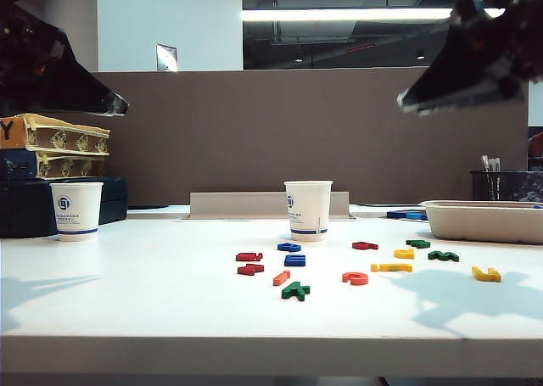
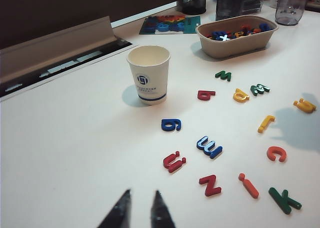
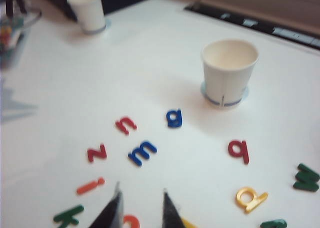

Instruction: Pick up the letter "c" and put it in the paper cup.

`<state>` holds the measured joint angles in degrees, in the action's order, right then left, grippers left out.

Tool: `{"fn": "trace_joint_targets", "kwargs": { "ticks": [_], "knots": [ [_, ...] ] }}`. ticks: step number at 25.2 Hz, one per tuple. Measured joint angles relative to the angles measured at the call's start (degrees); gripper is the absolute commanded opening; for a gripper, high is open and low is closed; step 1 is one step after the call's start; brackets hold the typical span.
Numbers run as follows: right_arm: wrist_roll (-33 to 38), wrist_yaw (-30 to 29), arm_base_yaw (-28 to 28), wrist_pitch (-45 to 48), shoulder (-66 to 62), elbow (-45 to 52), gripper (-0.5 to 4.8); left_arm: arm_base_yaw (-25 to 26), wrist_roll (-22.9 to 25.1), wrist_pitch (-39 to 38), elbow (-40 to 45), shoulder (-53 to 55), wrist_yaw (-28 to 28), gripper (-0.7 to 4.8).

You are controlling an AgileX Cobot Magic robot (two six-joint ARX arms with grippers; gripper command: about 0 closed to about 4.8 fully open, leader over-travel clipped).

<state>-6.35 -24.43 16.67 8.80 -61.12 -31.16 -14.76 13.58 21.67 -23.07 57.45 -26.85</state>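
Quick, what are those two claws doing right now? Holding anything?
Left gripper: open, empty, above the table.
Right gripper: open, empty, above the letter "c".

The exterior view is taken from low at the table's [image 1: 127,301] front edge, facing level toward the back partition, with both arms seen only as dark shapes at the upper corners. Each wrist view is aimed obliquely down from above the table, past the fingertips of the left gripper [image 2: 139,209] and the right gripper [image 3: 141,208]. The paper cup [image 1: 308,209] and the scattered letters are shared by all three views, though the right wrist picture appears somewhat blurred.
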Motion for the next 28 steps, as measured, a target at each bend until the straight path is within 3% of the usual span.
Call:
{"fn": "trace_joint_targets", "kwargs": {
  "ticks": [8,15,18,28],
  "knots": [
    [-6.1,2.0,2.8,-4.9,-3.3,0.0,1.18,-3.0,5.7,-0.1,0.0,0.6,0.1,0.53],
    [-6.9,2.8,5.1,-4.8,-5.0,0.0,1.19,-3.0,6.0,-0.5,0.0,4.7,0.0,0.53],
    [-7.3,3.0,6.1,-4.8,-6.5,0.0,1.53,-3.1,6.0,-0.5,0.0,6.4,0.0,0.53],
    [-7.6,3.8,6.8,-2.1,-12.5,-0.1,1.53,-3.2,7.4,-0.5,-0.8,6.7,0.0,0.53]
  ]
}}
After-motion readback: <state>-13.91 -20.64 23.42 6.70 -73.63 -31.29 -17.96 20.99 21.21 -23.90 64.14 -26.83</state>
